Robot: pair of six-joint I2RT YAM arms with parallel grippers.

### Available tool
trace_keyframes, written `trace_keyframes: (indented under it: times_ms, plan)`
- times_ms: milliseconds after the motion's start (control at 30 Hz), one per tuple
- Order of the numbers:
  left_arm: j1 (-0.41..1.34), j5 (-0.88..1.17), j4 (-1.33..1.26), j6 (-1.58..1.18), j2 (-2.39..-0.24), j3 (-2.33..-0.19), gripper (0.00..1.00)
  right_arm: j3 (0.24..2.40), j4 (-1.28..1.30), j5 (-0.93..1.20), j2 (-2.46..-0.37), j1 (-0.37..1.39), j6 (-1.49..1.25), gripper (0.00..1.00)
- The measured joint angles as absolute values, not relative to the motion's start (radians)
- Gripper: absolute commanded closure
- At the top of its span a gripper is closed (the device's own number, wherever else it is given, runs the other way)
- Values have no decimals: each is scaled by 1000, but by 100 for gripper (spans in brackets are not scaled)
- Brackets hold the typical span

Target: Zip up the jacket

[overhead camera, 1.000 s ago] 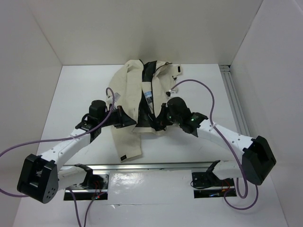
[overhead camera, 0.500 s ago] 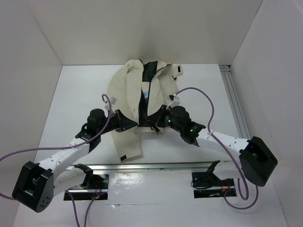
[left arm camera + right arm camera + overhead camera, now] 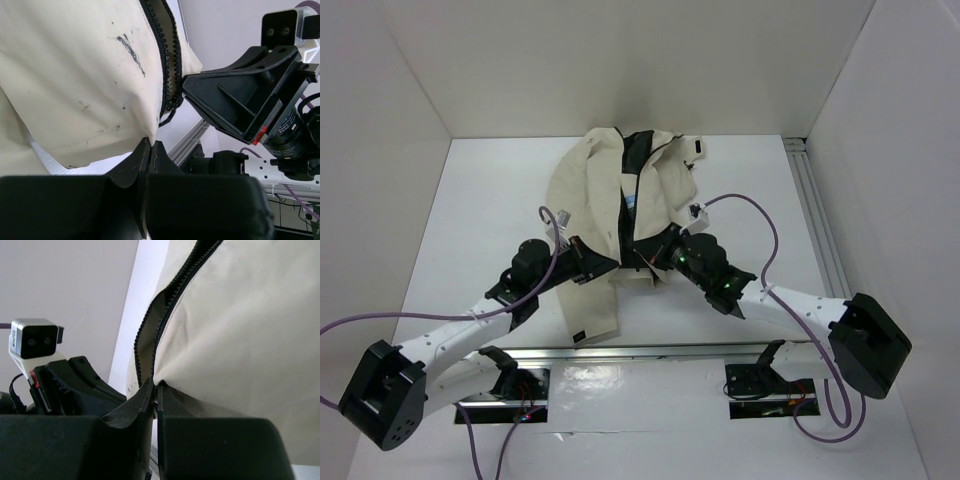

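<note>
The cream jacket point(image 3: 590, 190) lies on the white table, collar at the back, black lining showing at the open front. My left gripper point(image 3: 605, 268) is shut on the bottom hem of the left front panel point(image 3: 100, 90), beside the black zipper teeth point(image 3: 167, 55). My right gripper point(image 3: 655, 262) is shut on the bottom corner of the right front panel point(image 3: 240, 325), next to its zipper teeth point(image 3: 150, 325). The two grippers face each other a short way apart, holding the hem lifted. The zipper is open; its slider shows at the bottom.
An aluminium rail point(image 3: 820, 220) runs along the table's right side. White walls enclose the back and both sides. Purple cables point(image 3: 760, 215) loop above both arms. The arm bases and a metal bar point(image 3: 650, 352) sit at the near edge.
Both grippers have shifted a little with the jacket's bottom hem. The right arm has risen a little and swung left; the jacket lies much as before.
</note>
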State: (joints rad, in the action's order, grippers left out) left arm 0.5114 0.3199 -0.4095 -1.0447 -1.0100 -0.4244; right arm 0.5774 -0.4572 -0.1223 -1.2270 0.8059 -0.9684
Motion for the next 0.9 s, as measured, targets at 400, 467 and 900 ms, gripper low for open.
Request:
trace_keyframes:
  times_ms: [400, 467, 900]
  plan:
    - [548, 244, -435, -1079, -1017, -427, 100, 575, -470, -174, -1227, 825, -1006, 100]
    - [548, 239, -435, -1081, -1017, -428, 100, 572, -475, -173, -1227, 827, -1008, 100]
    - [548, 207, -449, -1079, -1032, -485, 100, 547, -510, -141, -1232, 833, -1032, 100]
